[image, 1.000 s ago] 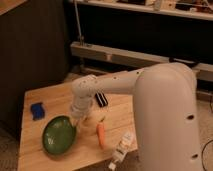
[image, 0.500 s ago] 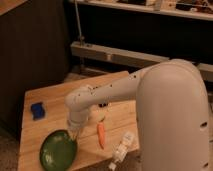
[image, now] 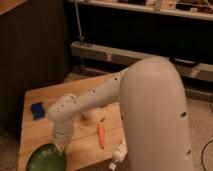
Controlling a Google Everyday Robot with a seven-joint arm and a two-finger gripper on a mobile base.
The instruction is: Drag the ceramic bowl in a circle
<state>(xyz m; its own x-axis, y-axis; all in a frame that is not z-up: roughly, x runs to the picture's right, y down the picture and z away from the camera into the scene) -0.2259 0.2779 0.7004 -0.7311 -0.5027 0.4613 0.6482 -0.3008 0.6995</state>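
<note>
The white arm is bending low over the wooden table (image: 42, 131), and its gripper (image: 62, 147) is sitting at the near-left corner, closed narrow on the upper-right rim of the ceramic bowl (image: 44, 159). The green dish is being held at the table's front edge, partly cut off from view. A carrot (image: 101, 135) is lying to the right, and a blue block (image: 36, 110) is sitting farther back on the left.

The gripper (image: 61, 146) is closed on the right rim of the ceramic bowl (image: 44, 160), at the near left of the desk (image: 42, 127). A carrot (image: 101, 135) lies to the right.
</note>
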